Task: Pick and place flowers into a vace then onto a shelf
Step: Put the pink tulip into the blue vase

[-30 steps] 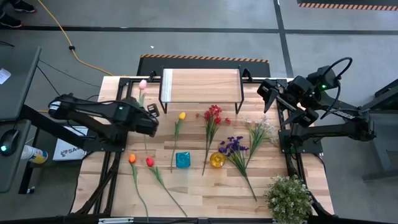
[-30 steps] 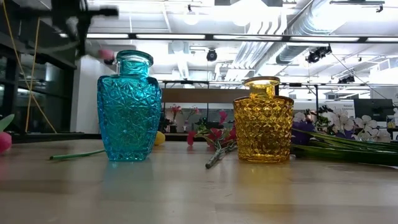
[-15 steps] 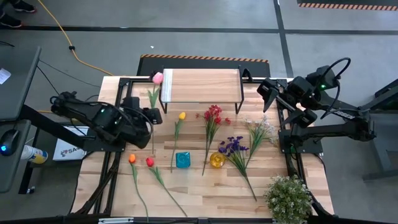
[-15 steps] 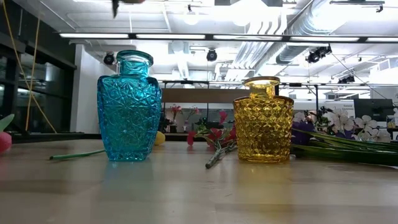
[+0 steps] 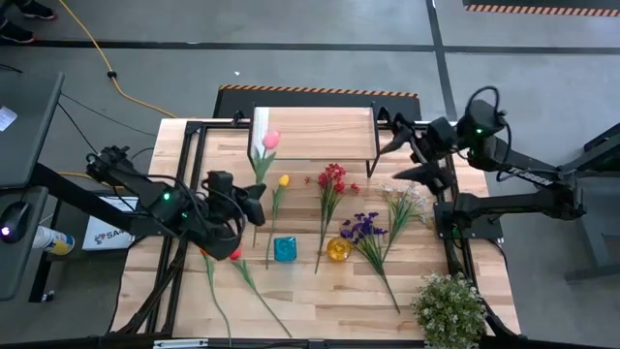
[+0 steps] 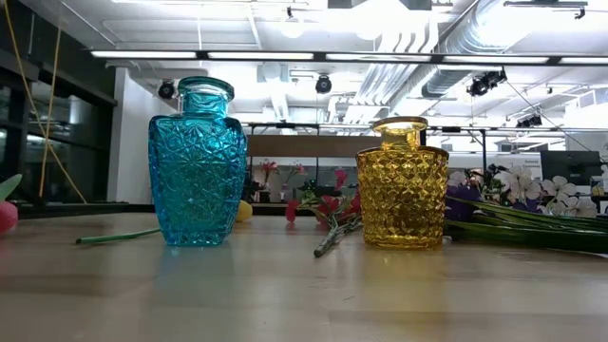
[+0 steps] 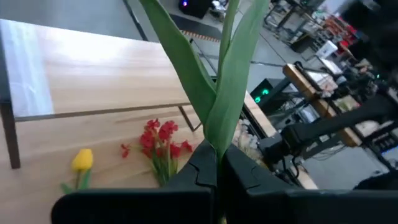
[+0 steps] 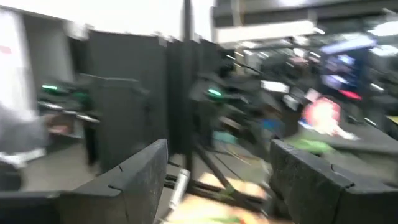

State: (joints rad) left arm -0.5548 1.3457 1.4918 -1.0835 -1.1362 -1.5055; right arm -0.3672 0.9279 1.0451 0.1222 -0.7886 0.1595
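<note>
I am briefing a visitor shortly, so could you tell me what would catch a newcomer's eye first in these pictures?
Most striking is the pink tulip lifted above the table, its stem pinched in the shut left gripper near the shelf. Next come the blue vase and the yellow vase, standing side by side at the table's front. The right gripper is held open beside the shelf's right end.

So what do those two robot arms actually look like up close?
Both arms are dark, nearly black, built of jointed segments on black frames at the table's sides. The left arm and right arm each carry a small green light, and a black cable loops over the right arm. The left gripper and right gripper each end in two flat, blocky dark fingers.
</note>
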